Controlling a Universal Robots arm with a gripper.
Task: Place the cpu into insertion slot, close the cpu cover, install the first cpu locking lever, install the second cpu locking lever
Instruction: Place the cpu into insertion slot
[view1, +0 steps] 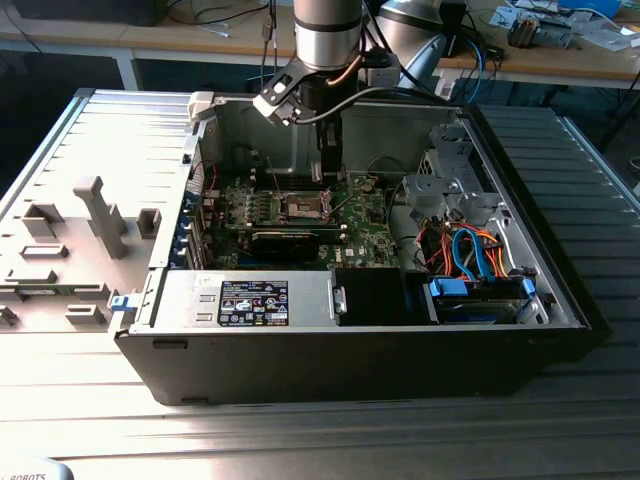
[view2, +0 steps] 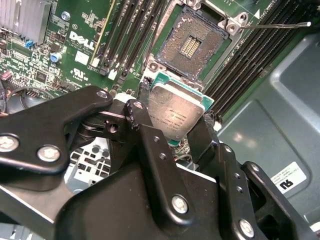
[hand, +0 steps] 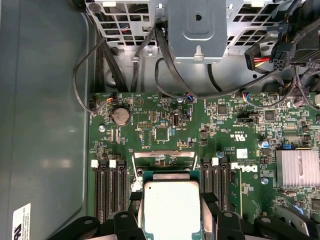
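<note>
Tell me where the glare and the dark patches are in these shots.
In the exterior view, light washes out the table at that view's left, while the case front is dark. In the first wrist view, the cpu top glares pale. In the second wrist view, the cpu shows a duller sheen; the jaws holding it are near black.

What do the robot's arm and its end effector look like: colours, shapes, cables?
The arm is a silver-grey cylinder with a black wrist; dark and copper-coloured cables run beside it. The end effector has black metal link fingers with silver screws.
</note>
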